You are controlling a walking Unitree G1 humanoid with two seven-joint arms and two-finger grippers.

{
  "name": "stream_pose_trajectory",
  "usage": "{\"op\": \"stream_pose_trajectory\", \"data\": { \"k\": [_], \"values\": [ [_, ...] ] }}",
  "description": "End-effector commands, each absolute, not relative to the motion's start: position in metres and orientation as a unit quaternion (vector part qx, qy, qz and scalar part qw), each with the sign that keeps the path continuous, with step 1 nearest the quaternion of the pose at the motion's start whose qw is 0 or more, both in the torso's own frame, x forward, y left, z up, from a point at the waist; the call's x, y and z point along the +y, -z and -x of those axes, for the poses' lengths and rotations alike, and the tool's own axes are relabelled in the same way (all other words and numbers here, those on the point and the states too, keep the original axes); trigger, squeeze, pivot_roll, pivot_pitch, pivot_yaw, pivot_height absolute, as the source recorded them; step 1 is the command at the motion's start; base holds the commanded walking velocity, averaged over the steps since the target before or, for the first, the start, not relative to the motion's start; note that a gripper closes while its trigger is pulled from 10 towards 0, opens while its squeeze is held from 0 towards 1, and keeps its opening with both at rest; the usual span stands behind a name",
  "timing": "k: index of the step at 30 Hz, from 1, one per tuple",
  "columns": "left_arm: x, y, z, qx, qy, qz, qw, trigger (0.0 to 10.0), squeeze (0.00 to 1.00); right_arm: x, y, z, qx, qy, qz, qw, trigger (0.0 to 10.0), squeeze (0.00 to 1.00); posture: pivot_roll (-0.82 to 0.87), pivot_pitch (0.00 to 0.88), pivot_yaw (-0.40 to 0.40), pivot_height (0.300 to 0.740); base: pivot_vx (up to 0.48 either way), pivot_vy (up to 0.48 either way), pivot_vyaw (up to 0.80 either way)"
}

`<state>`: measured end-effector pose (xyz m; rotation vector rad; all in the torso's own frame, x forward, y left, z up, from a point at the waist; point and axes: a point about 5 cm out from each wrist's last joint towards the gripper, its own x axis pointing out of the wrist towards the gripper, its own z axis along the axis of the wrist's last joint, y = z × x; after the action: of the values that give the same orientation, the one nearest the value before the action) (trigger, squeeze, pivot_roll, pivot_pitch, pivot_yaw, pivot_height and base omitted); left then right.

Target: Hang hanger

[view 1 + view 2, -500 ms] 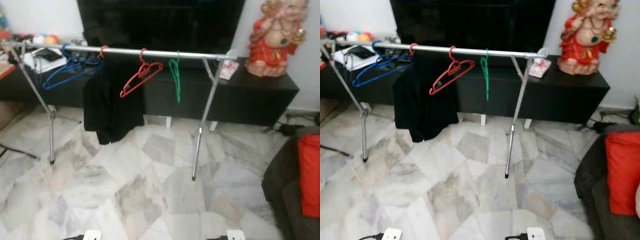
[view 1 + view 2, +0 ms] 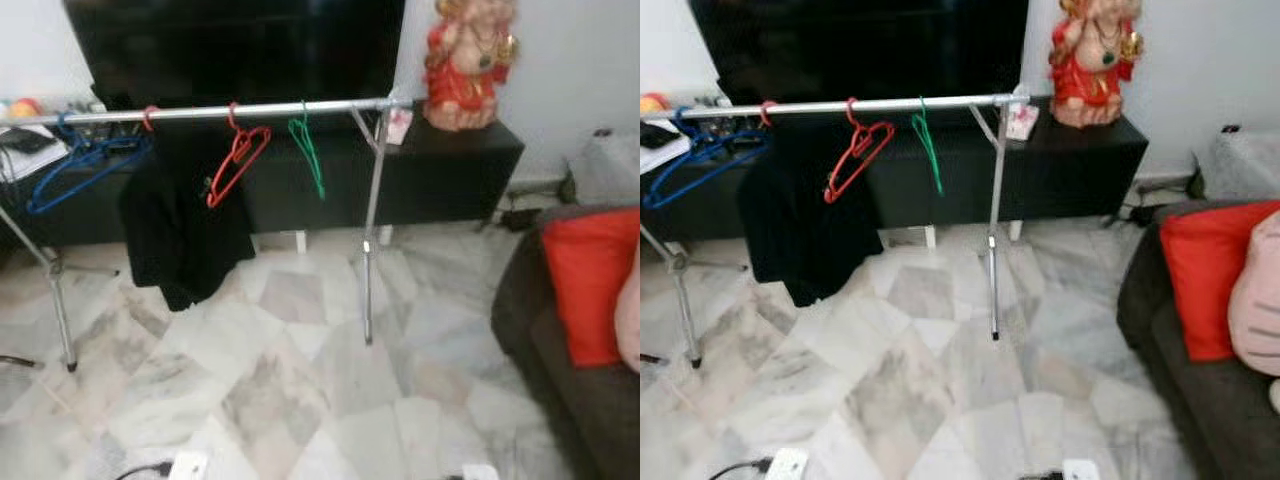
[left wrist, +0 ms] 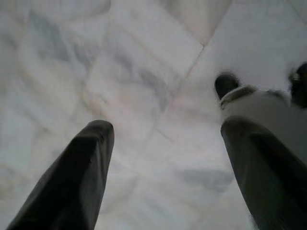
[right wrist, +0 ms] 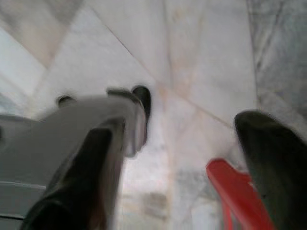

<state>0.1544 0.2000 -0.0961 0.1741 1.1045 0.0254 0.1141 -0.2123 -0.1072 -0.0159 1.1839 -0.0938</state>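
Hangers (image 2: 236,165) on rail (image 2: 220,111), unmoved; cam now panned right; both tools spread, low.

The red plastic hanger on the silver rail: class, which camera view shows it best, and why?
The left eye view: the red plastic hanger hangs whole from the silver rail, between the black garment and the green hanger. The right eye view shows the same. The right wrist view shows a red piece, unidentifiable.
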Motion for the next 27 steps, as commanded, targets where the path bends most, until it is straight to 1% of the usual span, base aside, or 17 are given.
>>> {"op": "stream_pose_trajectory", "data": {
  "k": [1,27],
  "values": [
    [0.2074,0.0980,-0.1464,0.534,-0.015,-0.091,0.841,10.0,0.00,-0.2070,0.1062,-0.1207,0.551,0.038,0.006,0.833,10.0,0.00,-0.12,0.000,0.011,0.740,0.000,0.000,-0.60],
    [0.2079,0.0975,-0.1469,0.529,-0.017,-0.084,0.844,10.0,0.00,-0.2061,0.1067,-0.1198,0.556,0.036,0.010,0.831,10.0,0.00,-0.12,0.000,0.016,0.740,0.000,0.000,-0.62]
  ]
}}
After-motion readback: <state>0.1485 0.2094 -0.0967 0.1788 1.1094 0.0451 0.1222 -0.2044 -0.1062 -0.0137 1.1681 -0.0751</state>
